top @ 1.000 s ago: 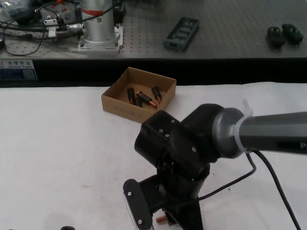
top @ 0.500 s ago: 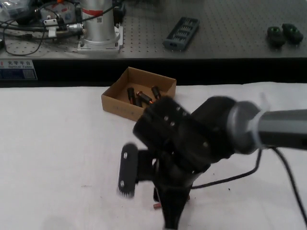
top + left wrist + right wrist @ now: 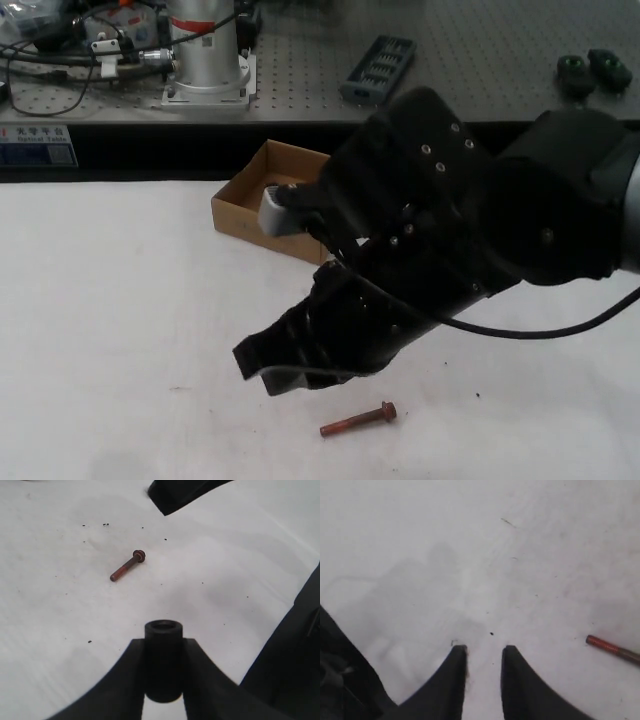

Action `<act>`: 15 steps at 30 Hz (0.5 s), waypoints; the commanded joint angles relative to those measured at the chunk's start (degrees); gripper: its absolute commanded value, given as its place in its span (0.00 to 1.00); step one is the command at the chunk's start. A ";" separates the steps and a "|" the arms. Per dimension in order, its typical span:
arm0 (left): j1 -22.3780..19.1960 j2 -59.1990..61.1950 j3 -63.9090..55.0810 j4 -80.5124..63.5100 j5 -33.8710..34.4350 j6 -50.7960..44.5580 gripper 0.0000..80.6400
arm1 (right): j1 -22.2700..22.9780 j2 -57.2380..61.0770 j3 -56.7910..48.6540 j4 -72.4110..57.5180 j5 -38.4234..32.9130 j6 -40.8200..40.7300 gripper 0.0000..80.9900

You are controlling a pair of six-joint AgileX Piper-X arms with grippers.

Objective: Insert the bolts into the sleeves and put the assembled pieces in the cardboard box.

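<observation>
A copper-coloured bolt (image 3: 358, 420) lies flat on the white cloth near the front edge, also seen as the bolt (image 3: 128, 566) and the bolt (image 3: 612, 650). My left gripper (image 3: 164, 647) is shut on a black sleeve (image 3: 163, 667), held upright with its bore facing up, a short way from the bolt. My right gripper (image 3: 262, 372) hangs above the cloth just left of the bolt; its own view shows the right gripper (image 3: 484, 650) narrowly open with nothing between its fingers. The cardboard box (image 3: 250, 200) sits behind, partly hidden by the right arm.
The bulky black right arm (image 3: 450, 230) stretches from the right over mid-table. The dark rear bench holds a metal post (image 3: 205, 50), a dark rack (image 3: 378, 65) and two black-green parts (image 3: 595, 70). White cloth spreads bare to the left.
The right arm has risen and swung back toward the box, now covering most of it. The bolt, which was under the gripper, lies exposed on the cloth.
</observation>
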 commanded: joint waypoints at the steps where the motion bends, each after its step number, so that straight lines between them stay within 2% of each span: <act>1: -0.14 -0.39 0.14 -0.28 0.09 0.67 0.01 | 0.12 -0.83 -0.40 1.14 3.12 3.40 0.22; 3: -0.14 -0.39 0.14 -0.28 0.09 0.67 0.01 | 0.12 -0.83 1.03 2.39 6.03 5.28 0.26; 6: -0.14 -0.39 0.14 -0.28 0.09 0.67 0.01 | -0.05 -1.32 4.88 4.56 6.43 7.14 0.39; 9: -0.14 -0.39 0.14 -0.28 0.09 0.67 0.01 | -0.05 -3.54 9.74 4.14 7.19 13.07 0.50; 12: -0.14 -0.39 0.14 -0.28 0.09 0.67 0.01 | -0.05 -8.33 15.68 -3.37 9.60 20.52 0.53; 15: -0.14 -0.39 0.12 -0.40 0.09 0.67 0.01 | -0.05 -14.46 23.35 -18.46 13.98 31.61 0.53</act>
